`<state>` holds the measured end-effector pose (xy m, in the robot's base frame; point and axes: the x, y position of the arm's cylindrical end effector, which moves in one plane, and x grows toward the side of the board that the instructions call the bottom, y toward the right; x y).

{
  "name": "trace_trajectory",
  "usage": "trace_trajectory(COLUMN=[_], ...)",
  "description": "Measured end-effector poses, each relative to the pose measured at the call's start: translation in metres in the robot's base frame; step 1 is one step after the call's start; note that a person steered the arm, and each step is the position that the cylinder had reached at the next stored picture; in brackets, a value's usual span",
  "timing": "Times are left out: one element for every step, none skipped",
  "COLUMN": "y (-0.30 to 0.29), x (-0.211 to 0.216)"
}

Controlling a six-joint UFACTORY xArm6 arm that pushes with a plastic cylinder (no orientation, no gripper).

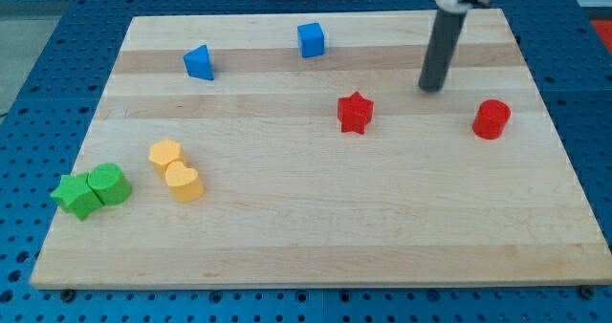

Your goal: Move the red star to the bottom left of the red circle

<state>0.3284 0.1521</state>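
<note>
The red star (pixel 355 112) lies on the wooden board, right of centre. The red circle (pixel 491 118) stands near the view's right edge of the board, at about the same height in the view. My tip (pixel 432 87) rests on the board between them, above and to the right of the star and above and to the left of the circle, touching neither.
A blue triangle (pixel 199 62) and a blue cube (pixel 311 39) sit near the view's top. A yellow hexagon (pixel 165 156) and a yellow heart (pixel 184 183) touch at the left. A green star (pixel 76 196) and a green block (pixel 111 183) sit at the bottom left. The board (pixel 316 247) is ringed by a blue perforated table.
</note>
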Motion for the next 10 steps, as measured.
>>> trace_trajectory(y=[-0.035, -0.08, -0.093, -0.092, -0.1, -0.128, -0.112, -0.078, -0.111, -0.035], x=[-0.051, -0.05, -0.017, 0.027, 0.043, 0.071, 0.114, 0.154, 0.17, 0.17])
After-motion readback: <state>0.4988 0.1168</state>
